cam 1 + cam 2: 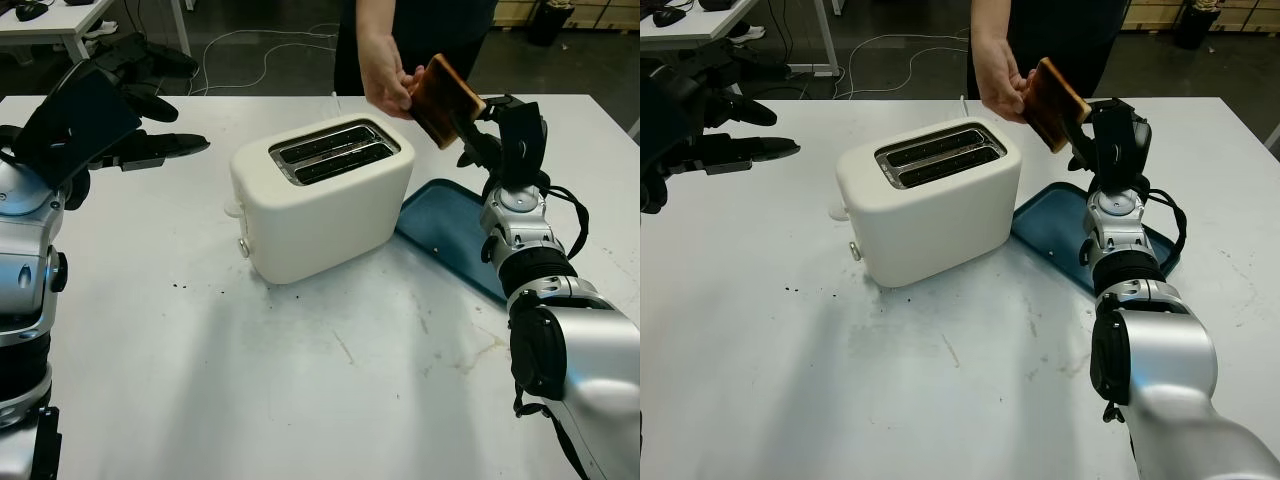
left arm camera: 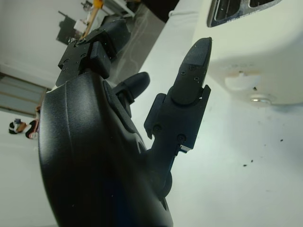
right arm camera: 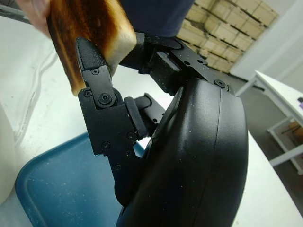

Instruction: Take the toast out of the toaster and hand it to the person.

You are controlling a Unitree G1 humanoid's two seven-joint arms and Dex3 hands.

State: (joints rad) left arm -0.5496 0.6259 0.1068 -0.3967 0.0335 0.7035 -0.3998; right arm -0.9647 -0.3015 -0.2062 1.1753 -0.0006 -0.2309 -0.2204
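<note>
Right hand [image 1: 478, 125] grips browned toast [image 1: 446, 99] upper right, apparently touching person's hand [image 1: 385, 78]; left hand [image 1: 140, 115] open upper left.

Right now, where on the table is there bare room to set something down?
Bare: the near table in front of the toaster. Crowded: above the blue tray, where right hand and person's hand hold the toast.

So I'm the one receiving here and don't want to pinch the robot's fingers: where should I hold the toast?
Grip the toast by its far, upper end, coming from your side of the table, as the person's hand already does. The right hand pinches the lower near end, fingers on its face, so that end is taken. The left hand is open, left of the toaster.
</note>
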